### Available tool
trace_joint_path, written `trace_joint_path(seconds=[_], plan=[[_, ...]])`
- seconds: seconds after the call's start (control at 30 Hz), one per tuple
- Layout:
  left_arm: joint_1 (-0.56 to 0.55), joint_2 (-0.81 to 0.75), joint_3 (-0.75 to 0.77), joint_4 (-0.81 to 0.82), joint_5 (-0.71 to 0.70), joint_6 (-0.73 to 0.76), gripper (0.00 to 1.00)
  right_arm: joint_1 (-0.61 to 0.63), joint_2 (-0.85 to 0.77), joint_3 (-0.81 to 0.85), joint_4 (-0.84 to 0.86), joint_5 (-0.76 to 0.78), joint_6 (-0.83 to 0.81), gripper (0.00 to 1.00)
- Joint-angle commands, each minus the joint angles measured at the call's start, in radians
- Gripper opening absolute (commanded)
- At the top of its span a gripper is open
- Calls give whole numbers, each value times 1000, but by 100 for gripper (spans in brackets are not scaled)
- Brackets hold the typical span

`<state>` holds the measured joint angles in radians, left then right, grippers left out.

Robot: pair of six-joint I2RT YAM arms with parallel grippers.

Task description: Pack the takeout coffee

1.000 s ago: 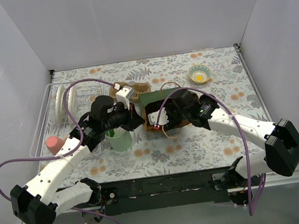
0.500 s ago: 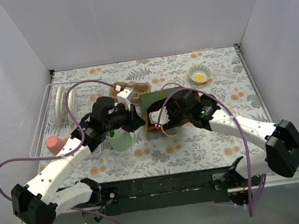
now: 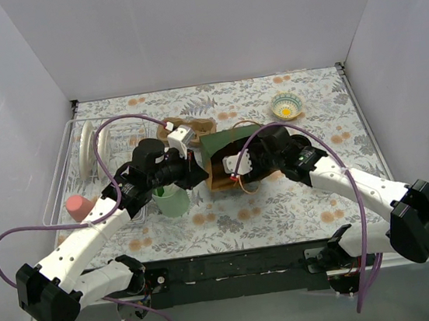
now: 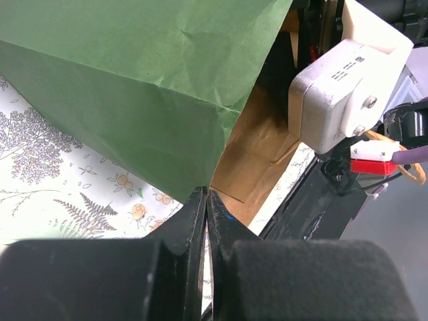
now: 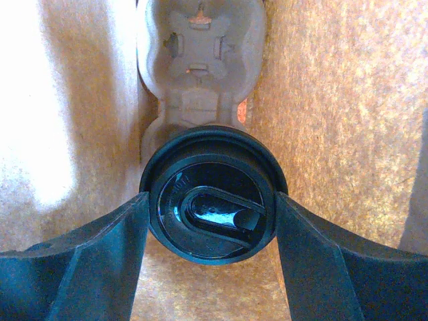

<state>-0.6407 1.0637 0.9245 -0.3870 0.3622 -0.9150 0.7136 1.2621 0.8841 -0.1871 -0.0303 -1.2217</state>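
Top external view: a green paper bag (image 3: pixel 224 145) lies on its side near the middle of the flowered surface (image 3: pixel 283 207), its brown mouth facing 6 o'clock. The left arm (image 3: pixel 91 238) reaches the bag's edge from 8 o'clock. The right arm (image 3: pixel 350 179) comes in from 4 o'clock with its wrist at the mouth. The takeout coffee is hidden here. A mint-green cup (image 3: pixel 173 202) stands at 8 o'clock of the bag, a small patterned bowl (image 3: pixel 287 105) at 1 o'clock, and a wire rack (image 3: pixel 64 175) holding a pink cup (image 3: pixel 77 205) at 9 o'clock.

Left wrist view: the left gripper (image 4: pixel 206 198) is pinched closed on the lower corner of the bag's green wall (image 4: pixel 147 80). The brown lining shows at 3 o'clock of the pinch.

Right wrist view: the right gripper (image 5: pixel 211 200) clasps the takeout coffee (image 5: pixel 212 207), one finger at 9 o'clock and one at 3 o'clock of its black lid. The cup sits inside the bag, brown paper (image 5: pixel 334 100) all round. A moulded pulp piece (image 5: pixel 199 60) touches the lid's rim at 12 o'clock.
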Motion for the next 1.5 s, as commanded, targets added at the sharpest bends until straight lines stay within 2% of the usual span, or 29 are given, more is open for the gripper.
trace_joint_path(seconds=[0.0, 0.2, 0.6, 1.0, 1.47], plan=[[-4, -15, 8, 10, 9, 11, 0, -6, 6, 0, 5, -36, -41, 21], [-4, -7, 13, 19, 4, 4, 0, -9, 25, -13, 17, -39, -38, 21], [-4, 19, 31, 28, 4, 7, 0, -14, 22, 27, -94, -8, -16, 21], [-4, 21, 39, 28, 14, 1, 0, -25, 51, 1, -3, 13, -44, 20], [-4, 19, 43, 28, 18, -13, 0, -25, -18, -25, 29, 69, -55, 20]])
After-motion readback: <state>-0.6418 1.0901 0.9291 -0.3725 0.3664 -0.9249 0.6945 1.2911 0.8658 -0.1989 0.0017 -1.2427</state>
